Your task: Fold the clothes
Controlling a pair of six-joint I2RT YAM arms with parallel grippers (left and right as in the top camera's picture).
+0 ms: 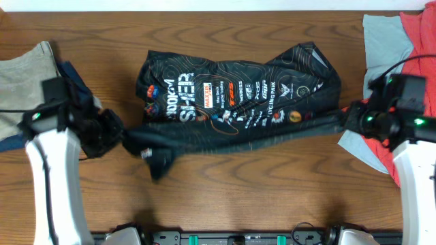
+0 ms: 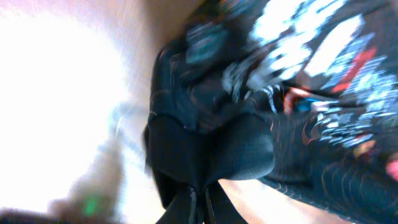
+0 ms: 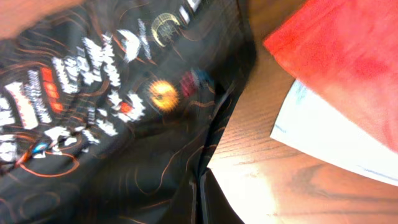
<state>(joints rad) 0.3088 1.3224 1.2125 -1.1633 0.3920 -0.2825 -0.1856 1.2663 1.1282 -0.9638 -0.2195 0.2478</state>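
Black jersey (image 1: 238, 95) lies centred on the table (image 1: 272, 201), its near edge stretched between my left gripper (image 1: 124, 141) and right gripper (image 1: 343, 122), both clenched on it. Open wood nearside; beige pile (image 1: 24, 82) and red pile (image 1: 409, 41) flank it.

Can't read the jersey (image 2: 298, 93) lettering in the left wrist view, way too smeared. Can't tell jaws from fabric either. Losing red cloth (image 1: 419, 30) off overhead's right edge.
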